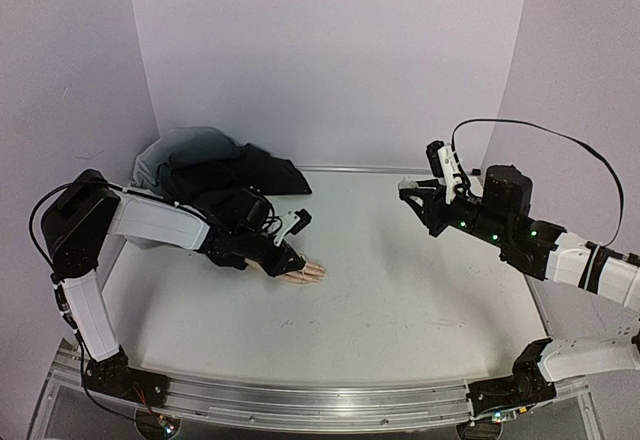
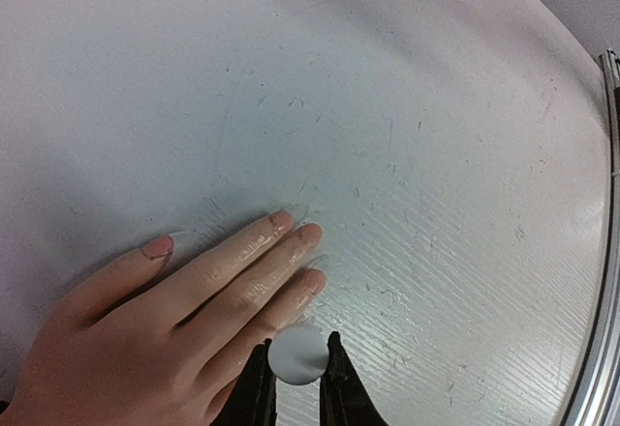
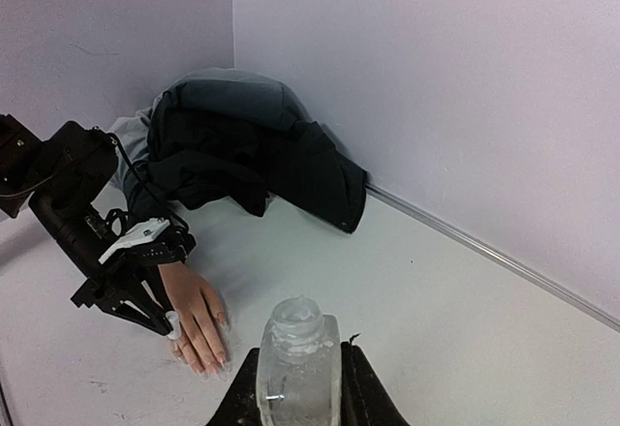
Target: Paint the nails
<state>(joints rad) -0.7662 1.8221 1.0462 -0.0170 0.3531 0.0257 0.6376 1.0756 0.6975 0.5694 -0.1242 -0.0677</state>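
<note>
Bottle [image 3: 300, 378]: clear, uncapped, contents indiscernible; pinched upright by right gripper [image 3: 300, 358], well apart from hand [image 3: 199, 315]. Left gripper [image 2: 297, 349] pinches white cap [image 2: 297, 358] over the fingers. Nails [image 2: 282, 219] lie flat on table [image 2: 436, 155].

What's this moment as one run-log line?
left fingers: shut on white round piece, above mannequin hand | right fingers: shut on clear bottle

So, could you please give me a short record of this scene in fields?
hand: flat on table, palm down
nails: pinkish; wet or dry unclear
left gripper: shut on white piece, close by the fingers
right gripper: shut on bottle, upright, uncapped, apart from hand
cloth: dark heap at back wall
</note>
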